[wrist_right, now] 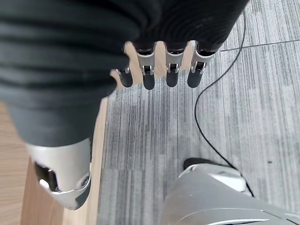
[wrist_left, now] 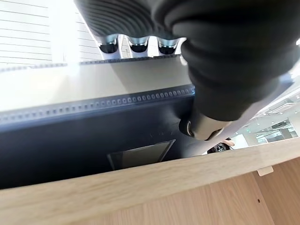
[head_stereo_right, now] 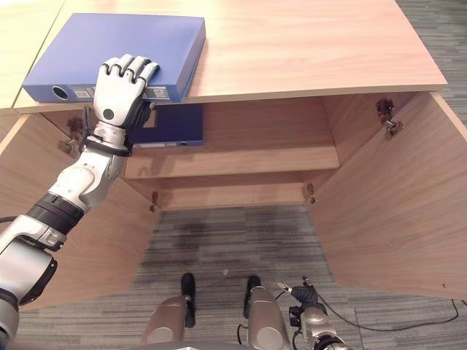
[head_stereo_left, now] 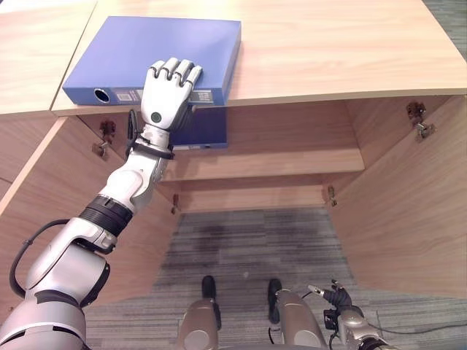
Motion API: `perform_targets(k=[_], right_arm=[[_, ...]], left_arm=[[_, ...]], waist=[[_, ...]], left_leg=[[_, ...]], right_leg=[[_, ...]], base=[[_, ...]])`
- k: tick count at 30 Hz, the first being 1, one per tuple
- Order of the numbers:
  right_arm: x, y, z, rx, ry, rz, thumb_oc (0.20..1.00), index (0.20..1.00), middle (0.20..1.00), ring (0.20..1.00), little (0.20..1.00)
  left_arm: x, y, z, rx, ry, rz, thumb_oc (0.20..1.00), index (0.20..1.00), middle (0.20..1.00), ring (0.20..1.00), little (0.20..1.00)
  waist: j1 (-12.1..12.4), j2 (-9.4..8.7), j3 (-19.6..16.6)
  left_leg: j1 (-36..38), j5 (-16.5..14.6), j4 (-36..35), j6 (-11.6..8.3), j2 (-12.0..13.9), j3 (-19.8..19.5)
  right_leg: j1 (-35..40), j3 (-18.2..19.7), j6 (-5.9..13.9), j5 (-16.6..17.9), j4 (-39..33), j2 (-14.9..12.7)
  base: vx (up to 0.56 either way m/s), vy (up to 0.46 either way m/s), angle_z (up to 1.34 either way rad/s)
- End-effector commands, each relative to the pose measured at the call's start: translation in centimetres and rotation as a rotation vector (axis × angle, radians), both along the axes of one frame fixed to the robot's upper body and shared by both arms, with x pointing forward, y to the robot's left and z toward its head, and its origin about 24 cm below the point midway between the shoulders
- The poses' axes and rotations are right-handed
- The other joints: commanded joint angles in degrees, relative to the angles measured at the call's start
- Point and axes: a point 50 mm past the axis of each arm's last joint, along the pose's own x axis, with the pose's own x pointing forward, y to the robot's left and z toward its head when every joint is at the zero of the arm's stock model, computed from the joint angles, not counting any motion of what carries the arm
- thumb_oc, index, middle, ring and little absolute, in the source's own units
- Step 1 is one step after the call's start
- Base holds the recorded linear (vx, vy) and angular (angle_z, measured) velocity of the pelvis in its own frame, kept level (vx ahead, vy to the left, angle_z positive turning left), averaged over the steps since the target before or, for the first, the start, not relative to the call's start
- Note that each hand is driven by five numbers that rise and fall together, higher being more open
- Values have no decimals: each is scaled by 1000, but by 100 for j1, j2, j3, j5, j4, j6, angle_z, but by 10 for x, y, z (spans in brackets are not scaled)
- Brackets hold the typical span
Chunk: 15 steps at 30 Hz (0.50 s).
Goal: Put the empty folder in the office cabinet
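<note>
A blue ring-binder folder [head_stereo_left: 160,44] lies flat on the wooden cabinet top [head_stereo_left: 328,51], its spine with the finger hole facing me and jutting slightly past the front edge. My left hand [head_stereo_left: 164,98] is shut on that spine edge, fingers curled over the top cover. In the left wrist view the fingers [wrist_left: 131,44] hook over the folder [wrist_left: 84,136] and the thumb [wrist_left: 206,126] presses from below. A second blue folder [head_stereo_left: 204,127] lies on the upper shelf inside the cabinet, just under the hand. My right hand [head_stereo_left: 337,297] hangs low by my side, fingers [wrist_right: 159,70] relaxed and holding nothing.
The cabinet stands open below the top, with a middle shelf [head_stereo_left: 270,164] and both doors swung out: the right door [head_stereo_left: 408,204] and the left door [head_stereo_left: 44,189]. Grey striped carpet [head_stereo_left: 248,240] lies between the doors.
</note>
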Motion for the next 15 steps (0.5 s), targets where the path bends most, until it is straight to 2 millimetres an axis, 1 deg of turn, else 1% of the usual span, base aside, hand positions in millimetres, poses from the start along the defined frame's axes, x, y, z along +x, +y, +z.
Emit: perform_targets(k=[1, 7, 11, 15], right_arm=[[6, -5, 5, -14, -44, -28, 1000, 1000, 1000, 1000, 1000], [6, -4, 4, -11, -43, -30, 1000, 1000, 1000, 1000, 1000], [5, -5, 4, -15, -40, -31, 1000, 1000, 1000, 1000, 1000], [4, -4, 4, -9, -36, -41, 1000, 1000, 1000, 1000, 1000]], left_arm=[[3, 6, 22, -34, -35, 32, 200, 200, 200, 200, 200], [3, 5, 23, -34, -35, 29, 200, 200, 200, 200, 200], [1, 4, 27, -32, -49, 16, 200, 200, 200, 200, 200], [-4, -1, 36, -47, -79, -24, 200, 200, 200, 200, 200]], waist=[[20, 52, -13], [26, 47, -18], [34, 49, -13], [55, 45, -37]], left_leg=[[58, -564, 518, -71, 98, -43], [58, -567, 523, -67, 96, -43], [54, -574, 539, -65, 99, -46], [137, -567, 462, -72, 85, -60]], right_leg=[[411, 257, 592, -158, -41, -67], [415, 259, 589, -162, -40, -65], [425, 249, 587, -177, -13, -69], [489, 246, 596, -157, -66, -71]], base=[[0, 0, 0], [0, 0, 0], [0, 0, 0], [0, 0, 0]])
